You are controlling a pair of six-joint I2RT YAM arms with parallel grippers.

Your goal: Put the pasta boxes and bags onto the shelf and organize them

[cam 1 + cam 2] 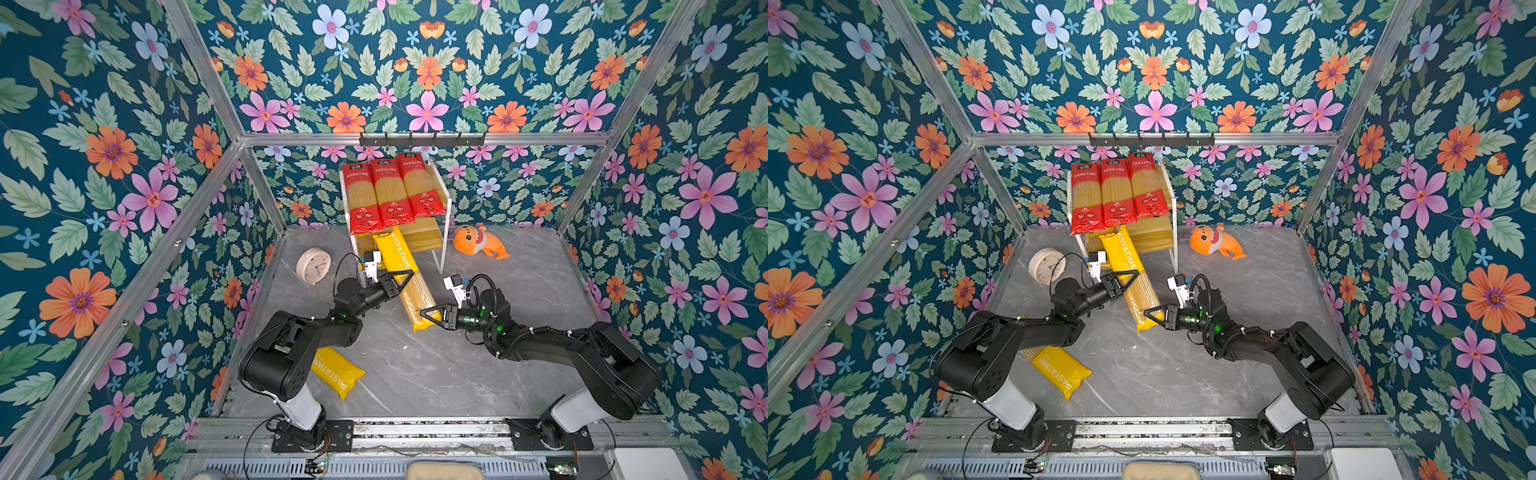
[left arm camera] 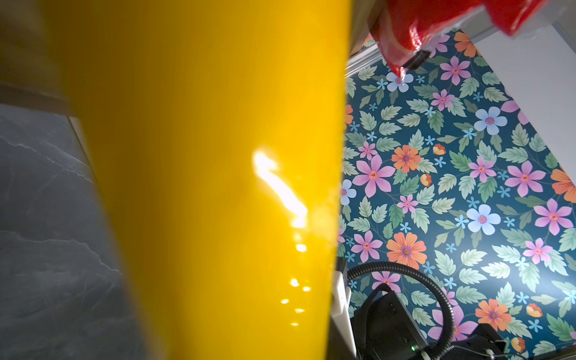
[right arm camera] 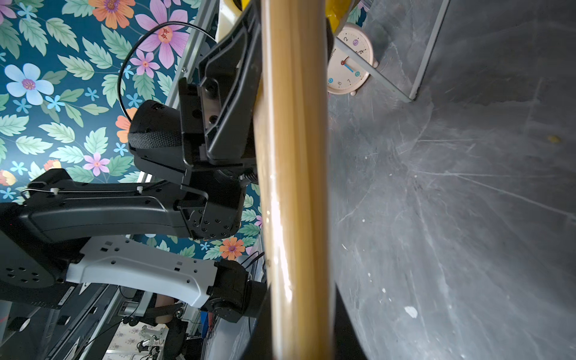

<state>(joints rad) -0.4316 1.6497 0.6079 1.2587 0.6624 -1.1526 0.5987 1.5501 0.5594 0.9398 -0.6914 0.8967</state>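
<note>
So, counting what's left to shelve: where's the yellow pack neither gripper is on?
In both top views the loose yellow pack lies on the table, front left, partly under the left arm.

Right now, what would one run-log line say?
stage: shelving yellow pack | right fingers: closed on its near end | left fingers: at its side, grip unclear | shelf top: three red packs

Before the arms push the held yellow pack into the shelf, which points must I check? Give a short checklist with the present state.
1. Right fingers closed on yellow pack near end: ok.
2. Left fingers gripping its middle: cannot tell.
3. Far end pointing into shelf lower tier: ok.
4. Free room on lower tier: cannot tell.
5. Red packs overhanging above the entry: not ok.
6. Second yellow pack off the path: ok.
</note>
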